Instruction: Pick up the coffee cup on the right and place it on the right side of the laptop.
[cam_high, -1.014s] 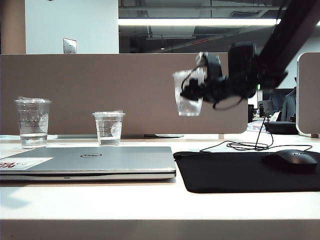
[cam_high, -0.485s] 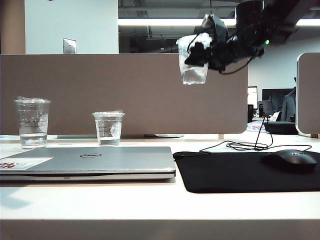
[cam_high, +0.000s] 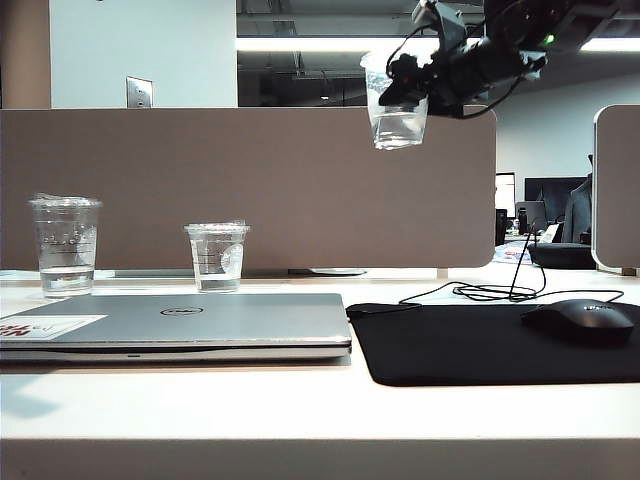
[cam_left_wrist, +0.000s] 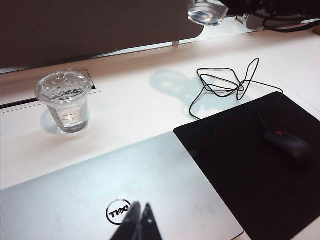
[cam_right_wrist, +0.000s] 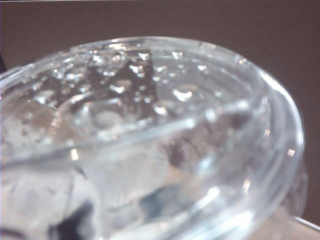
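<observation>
I see a white desk (cam_high: 250, 405) backed by a brown partition (cam_high: 200, 185), with an office ceiling light (cam_high: 330, 44) beyond. The right gripper (cam_high: 405, 82) grasps the coffee cup (cam_high: 397, 118) high in the air, above the partition's top edge, at about 1 o'clock from the laptop (cam_high: 190, 322). The laptop lies closed; a black mouse mat (cam_high: 480, 345) touches its 3 o'clock edge and carries a mouse (cam_high: 583, 321). Two clear cups (cam_high: 66, 245) (cam_high: 217, 256) stand at its 12 o'clock. The left gripper (cam_left_wrist: 140, 220) hangs clenched over the laptop lid.
</observation>
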